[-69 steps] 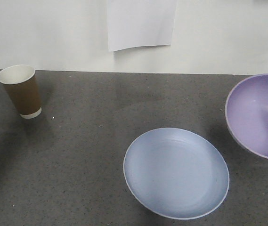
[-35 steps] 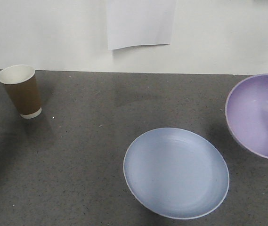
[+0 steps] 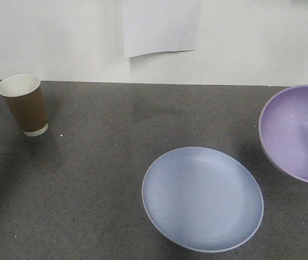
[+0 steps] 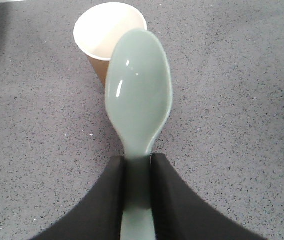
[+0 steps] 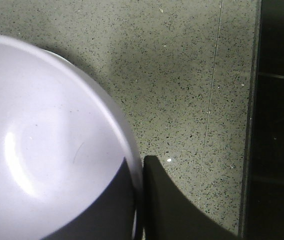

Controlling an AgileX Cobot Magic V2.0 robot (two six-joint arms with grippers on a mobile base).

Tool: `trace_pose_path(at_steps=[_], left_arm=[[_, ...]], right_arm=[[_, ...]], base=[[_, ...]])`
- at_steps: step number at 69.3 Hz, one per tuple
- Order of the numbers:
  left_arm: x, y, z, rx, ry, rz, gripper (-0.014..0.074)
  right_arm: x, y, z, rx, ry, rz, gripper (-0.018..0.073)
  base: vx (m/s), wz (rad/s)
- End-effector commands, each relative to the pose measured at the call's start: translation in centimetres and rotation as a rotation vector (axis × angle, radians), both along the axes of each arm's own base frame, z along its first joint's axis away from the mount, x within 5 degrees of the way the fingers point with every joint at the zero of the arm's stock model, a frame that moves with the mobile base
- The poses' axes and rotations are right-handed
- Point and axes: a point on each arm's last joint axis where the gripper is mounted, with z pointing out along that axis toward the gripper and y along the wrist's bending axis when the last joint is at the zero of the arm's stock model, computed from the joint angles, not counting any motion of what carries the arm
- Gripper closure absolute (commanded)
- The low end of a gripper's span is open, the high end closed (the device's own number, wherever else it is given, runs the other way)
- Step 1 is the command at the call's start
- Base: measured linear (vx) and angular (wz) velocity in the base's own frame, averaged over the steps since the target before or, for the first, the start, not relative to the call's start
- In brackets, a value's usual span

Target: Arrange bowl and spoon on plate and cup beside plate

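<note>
Grips with the jaws of the left gripper [image 4: 138, 165] drawn in narrow on the thick handle of the spoon [image 4: 139, 95], scoop carried out ahead above the table [image 4: 241, 100] and overlapping the cup [image 4: 107, 30] in the wrist view. Pinches likewise with the right gripper [image 5: 138, 167], one finger inside and one outside the rim of the bowl [image 5: 42, 150], nearly closed on its side. Shows the bowl at the far right of the front view, tilted with its inside toward the camera, well apart from the cup and near the plate [image 3: 202, 197]; cannot tell whether lifted clear of the table. Reads both held pieces as light, stiff, smooth plastic, likely to slip or pivot in so narrow a pinch: better taken square on the handle's thickest part, and at the rim with the side seated deep between the fingers. Reads the cup as light, crushable and easy to tip, best grasped round its middle. Finds the plate bare and open from above, with nothing standing between it and either load. Notes only a sheet of paper [image 3: 162, 27] hanging behind, out of the way.
</note>
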Motion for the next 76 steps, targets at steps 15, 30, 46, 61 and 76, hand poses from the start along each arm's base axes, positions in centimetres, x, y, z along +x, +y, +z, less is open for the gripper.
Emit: trace_pose_path(at_steps=[15,30,46,61,76], left_arm=[[-0.2,-0.03,1.55,-0.012,-0.1,-0.002,0.0603],[-0.2,-0.03,1.55,-0.012,-0.1,-0.002,0.0603],[-0.2,-0.03,1.55,-0.012,-0.1,-0.002,0.0603],[-0.2,-0.03,1.55,-0.012,-0.1,-0.002,0.0603],[-0.2,-0.03,1.55,-0.012,-0.1,-0.002,0.0603]], right_arm=[[-0.38,-0.04,1.33,-0.001,-0.08,-0.003,0.0565],[-0.39,-0.04,1.32,-0.001,-0.079,-0.003,0.0565],[-0.39,-0.04,1.32,-0.001,-0.079,-0.003,0.0565],[-0.39,-0.04,1.32,-0.001,-0.079,-0.003,0.0565],[-0.4,0.36,1.35,0.029,-0.08,0.031,0.0565]], base=[[0.0,0.0],[0.0,0.0],[0.0,0.0],[0.0,0.0],[0.0,0.0]])
